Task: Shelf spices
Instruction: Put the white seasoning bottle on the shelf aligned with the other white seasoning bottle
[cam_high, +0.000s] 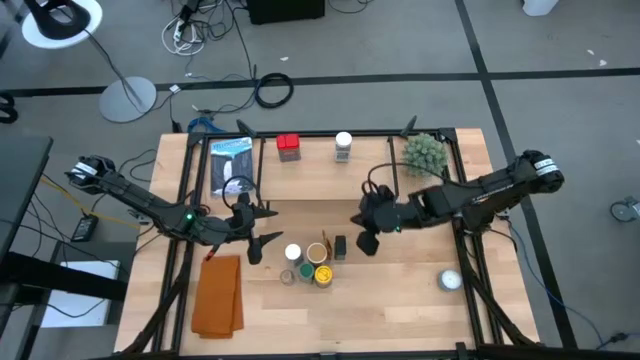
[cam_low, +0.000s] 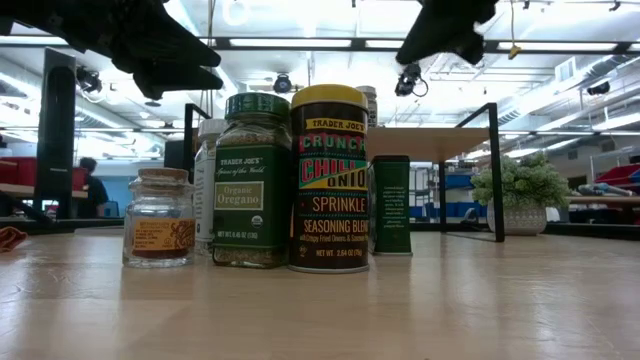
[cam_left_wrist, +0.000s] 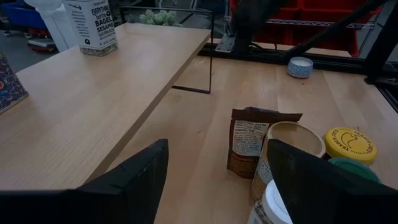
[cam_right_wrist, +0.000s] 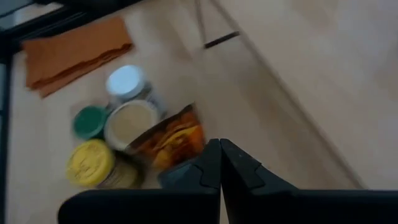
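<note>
Several spices stand in a cluster on the tabletop near its front: a white-lidded jar (cam_high: 293, 253), a tan-lidded one (cam_high: 317, 252), a yellow-lidded one (cam_high: 323, 273), a green-lidded one (cam_high: 304, 270) and a small dark packet (cam_high: 340, 246). The shelf (cam_high: 320, 178) spans the back; a red tin (cam_high: 289, 147) and a white-capped jar (cam_high: 343, 147) stand on it. My left gripper (cam_high: 265, 228) hovers open just left of the cluster. My right gripper (cam_high: 366, 243) hangs shut, right of the packet (cam_right_wrist: 171, 140) and above the table.
A dark printed box (cam_high: 232, 165) lies on the tabletop left of the shelf, and a green plant ball (cam_high: 424, 152) sits at its right end. An orange cloth (cam_high: 218, 295) lies at the front left. A white round object (cam_high: 450, 280) sits at the front right.
</note>
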